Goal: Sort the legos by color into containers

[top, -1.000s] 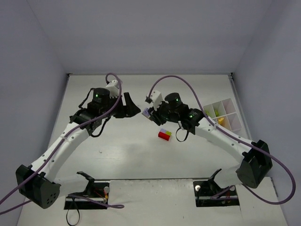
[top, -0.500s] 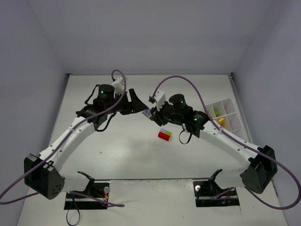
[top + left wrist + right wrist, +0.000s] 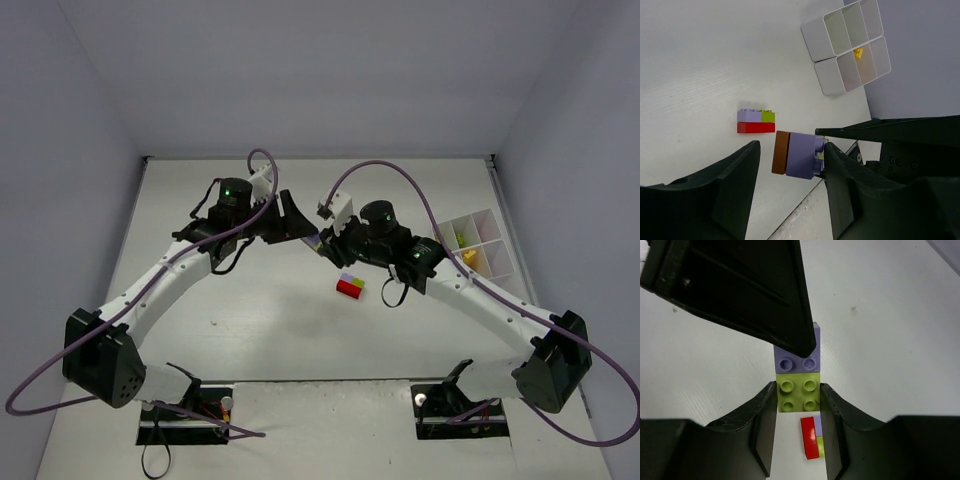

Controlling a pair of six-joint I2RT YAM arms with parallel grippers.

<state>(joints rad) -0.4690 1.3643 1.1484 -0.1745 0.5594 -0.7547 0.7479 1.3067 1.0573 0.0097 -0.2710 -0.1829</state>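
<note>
**Bricks, pressed stack of three, held up between two tools**

Location: the right tool (image 3: 797, 387) is closed narrowly on the lime green brick (image 3: 798, 400), its fingers on two opposite flat side walls. A lavender brick (image 3: 790, 364) and a brown brick (image 3: 781, 159) project past its fingertips. The left tool (image 3: 791, 147) stands part open astride that free end. A gap shows beside the brown brick, so it has no grip yet.

Handling (judged): hard, light, smooth plastic, rigid and joined by stud friction. It is best gripped on the plain walls of the lavender-brown end. A skewed pull could let the bricks snap apart and drop.

Also listed: a second stack (image 3: 812, 437) in red, lavender and lime lies on the table (image 3: 250, 320) under the right tool. The tray (image 3: 821, 80) sits well beyond the left tool, with a yellow piece (image 3: 858, 52) in one compartment.
</note>
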